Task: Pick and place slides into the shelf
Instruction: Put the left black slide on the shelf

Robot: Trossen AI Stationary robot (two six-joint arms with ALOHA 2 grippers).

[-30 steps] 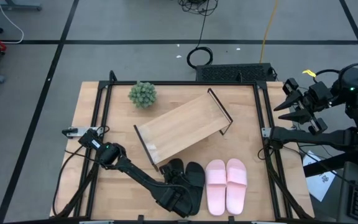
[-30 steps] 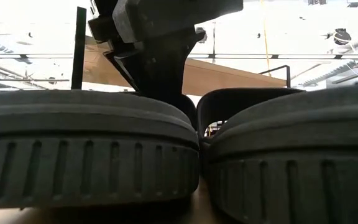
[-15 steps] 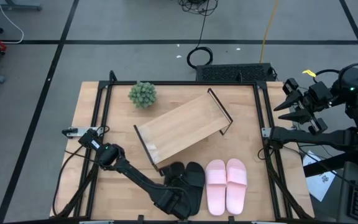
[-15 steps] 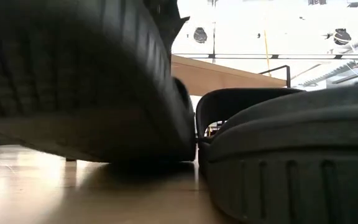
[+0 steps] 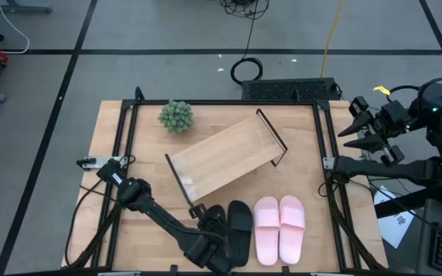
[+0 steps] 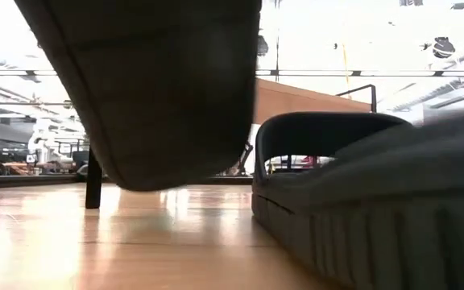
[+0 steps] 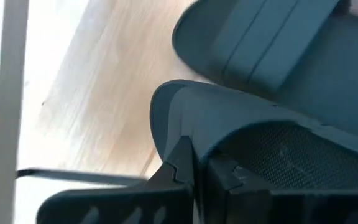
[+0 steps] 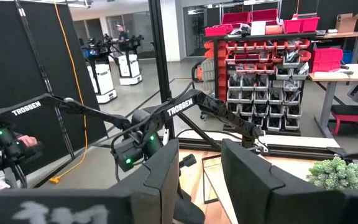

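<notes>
Near edge of bench (image 5: pixel 106 130): left hand (image 5: pixel 209 247) is clamped on the left black slide (image 6: pixel 159 89), gripping at its strap, sole clear of the wood in the low view. The sandal looks light and foam-soft (likely to flex), so the wide strap seems the sound hold. Count: two black slides, the second (image 5: pixel 239 230) lying flat just right, and two pink slides (image 5: pixel 279 228) beside it. Farther: one shelf (image 5: pixel 225 157), angled, empty. Far right, off the bench: right hand (image 5: pixel 359 130), fingers apart, waits.
</notes>
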